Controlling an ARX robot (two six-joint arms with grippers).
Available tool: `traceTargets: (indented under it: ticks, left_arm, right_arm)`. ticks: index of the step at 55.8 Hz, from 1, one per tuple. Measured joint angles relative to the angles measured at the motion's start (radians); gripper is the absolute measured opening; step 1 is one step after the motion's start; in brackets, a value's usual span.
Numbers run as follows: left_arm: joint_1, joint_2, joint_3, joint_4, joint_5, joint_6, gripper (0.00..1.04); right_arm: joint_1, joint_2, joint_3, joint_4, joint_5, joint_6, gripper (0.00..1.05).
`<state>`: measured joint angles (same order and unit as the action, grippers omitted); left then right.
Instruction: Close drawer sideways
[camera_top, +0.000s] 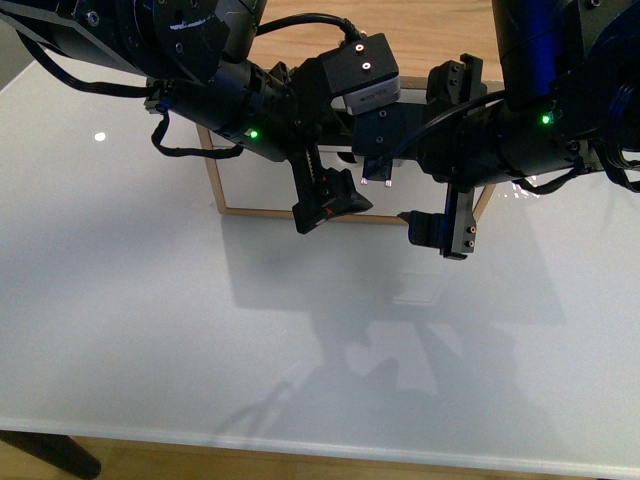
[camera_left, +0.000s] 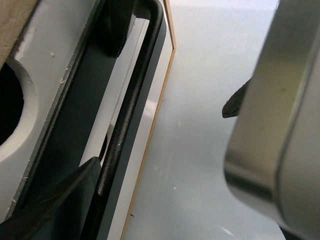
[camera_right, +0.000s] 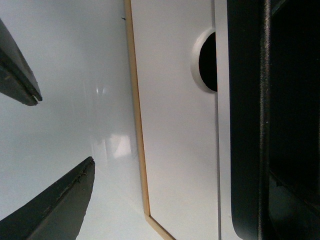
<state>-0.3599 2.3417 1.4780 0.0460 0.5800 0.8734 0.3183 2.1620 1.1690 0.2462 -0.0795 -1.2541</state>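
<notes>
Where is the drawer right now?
Front view: the drawer sits at the table's far middle, mostly hidden behind both arms, with the left gripper and right gripper hanging just before its front.

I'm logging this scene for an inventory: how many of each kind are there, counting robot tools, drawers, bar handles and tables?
Tools: 2, the left tool and the right tool
drawer: 1
black bar handle: 1
table: 1
Total: 5
</notes>
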Motion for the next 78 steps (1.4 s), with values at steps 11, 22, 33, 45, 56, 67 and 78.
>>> traceTargets:
  ticks: [11,22,33,45,56,67,78]
  left_arm:
    - [0.000,-0.020,-0.036,0.044,0.023,-0.007,0.96]
    - [0.017,-0.157,-0.197,0.155,0.042,-0.024,0.96]
    - [0.075,-0.440,-0.453,0.377,0.068,-0.182,0.96]
    - [0.233,-0.783,-0.716,0.620,-0.081,-0.597,0.96]
    - [0.245,-0.954,-0.990,0.846,-0.690,-0.845,0.53]
    - [0.277,-1.113,-1.174,0.871,-0.659,-0.865,0.09]
    - [0.356,-1.305,-1.319,0.823,-0.584,-0.871,0.02]
  right_arm:
    - [-0.001,-0.032,-0.037,0.009,-0.015,0.000,0.96]
    - [-0.016,-0.159,-0.156,0.019,-0.050,0.028,0.96]
    - [-0.039,-0.387,-0.352,0.129,-0.081,0.133,0.96]
    - [-0.095,-0.743,-0.605,0.370,0.039,0.523,0.96]
    - [-0.137,-0.925,-0.864,0.673,0.258,1.139,0.56]
    - [-0.196,-1.093,-0.995,0.637,0.195,1.233,0.12]
    - [-0.290,-1.289,-1.091,0.533,0.090,1.241,0.02]
